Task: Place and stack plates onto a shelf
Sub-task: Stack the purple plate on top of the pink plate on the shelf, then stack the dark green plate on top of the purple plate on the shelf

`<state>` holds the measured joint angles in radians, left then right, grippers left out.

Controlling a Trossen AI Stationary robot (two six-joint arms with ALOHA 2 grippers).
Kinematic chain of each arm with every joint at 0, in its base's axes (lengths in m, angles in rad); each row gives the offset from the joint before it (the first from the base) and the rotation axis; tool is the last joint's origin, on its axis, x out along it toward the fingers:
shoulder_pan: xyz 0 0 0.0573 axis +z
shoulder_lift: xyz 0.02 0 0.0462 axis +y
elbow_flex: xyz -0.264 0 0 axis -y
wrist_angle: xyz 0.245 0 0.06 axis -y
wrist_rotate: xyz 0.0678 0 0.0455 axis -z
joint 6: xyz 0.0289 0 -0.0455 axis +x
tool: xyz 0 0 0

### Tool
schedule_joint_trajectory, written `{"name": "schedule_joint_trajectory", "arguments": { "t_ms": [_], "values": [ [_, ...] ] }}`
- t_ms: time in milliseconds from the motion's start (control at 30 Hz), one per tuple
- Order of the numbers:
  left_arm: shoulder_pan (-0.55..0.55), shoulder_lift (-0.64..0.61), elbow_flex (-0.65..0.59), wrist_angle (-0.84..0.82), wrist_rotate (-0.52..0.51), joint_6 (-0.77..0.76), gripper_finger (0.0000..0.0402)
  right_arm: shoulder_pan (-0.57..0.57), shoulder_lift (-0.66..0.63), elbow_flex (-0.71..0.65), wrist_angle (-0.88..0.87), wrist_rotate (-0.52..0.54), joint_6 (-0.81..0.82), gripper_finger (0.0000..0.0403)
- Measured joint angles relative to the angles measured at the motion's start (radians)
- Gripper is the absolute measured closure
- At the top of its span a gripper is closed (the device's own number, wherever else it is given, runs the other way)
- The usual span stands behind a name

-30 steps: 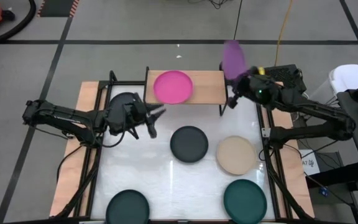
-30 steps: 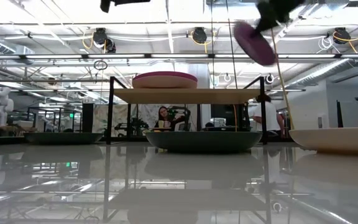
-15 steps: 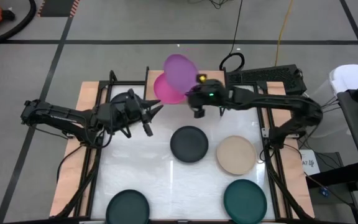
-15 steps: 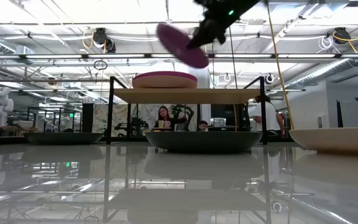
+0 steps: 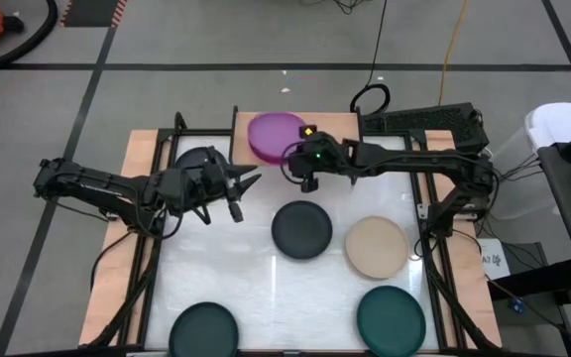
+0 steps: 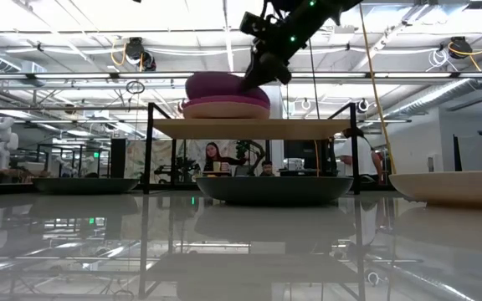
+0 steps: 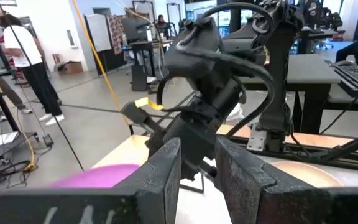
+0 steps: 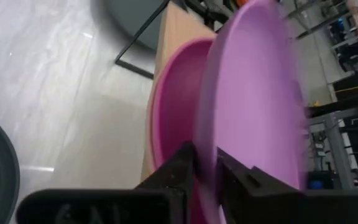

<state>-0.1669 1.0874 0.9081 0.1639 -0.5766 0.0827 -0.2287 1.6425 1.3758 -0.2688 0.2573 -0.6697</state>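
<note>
While gripped, round matte purple plate (image 5: 274,134), tilted

On the shelf (image 5: 330,127) two plates (image 5: 271,134) sit stacked at its left end — five more plates (image 5: 302,229) lie on the tabletop (image 5: 256,288) in front.

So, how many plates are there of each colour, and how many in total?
purple plate: 1, held in the right gripper
magenta plate: 1, under the purple one
beige plate: 1
dark grey plates: 2
dark teal plates: 2
Total: 7 plates in view
</note>
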Motion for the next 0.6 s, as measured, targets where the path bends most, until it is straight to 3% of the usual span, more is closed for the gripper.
{"name": "schedule_joint_trajectory", "arguments": {
  "t_ms": [267, 400, 500, 600],
  "values": [
    [0.0, 0.0, 0.0, -0.026, 0.0, -0.024, 0.0296, 0.05, -0.116, 0.0, -0.042, 0.002, 0.014, 0.0301],
    [0.0, -0.011, 0.016, -0.152, 0.006, -0.096, 0.0296, 0.089, -0.227, 0.0, -0.121, 0.002, 0.098, 0.0285],
    [-0.001, -0.01, 0.085, -0.379, 0.094, -0.213, 0.0296, 0.119, -0.314, 0.0, -0.215, -0.003, 0.191, 0.0282],
    [-0.001, 0.041, 0.175, -0.596, 0.27, -0.34, 0.0296, 0.141, -0.396, -0.004, -0.28, -0.096, 0.278, 0.0284]
  ]
}}
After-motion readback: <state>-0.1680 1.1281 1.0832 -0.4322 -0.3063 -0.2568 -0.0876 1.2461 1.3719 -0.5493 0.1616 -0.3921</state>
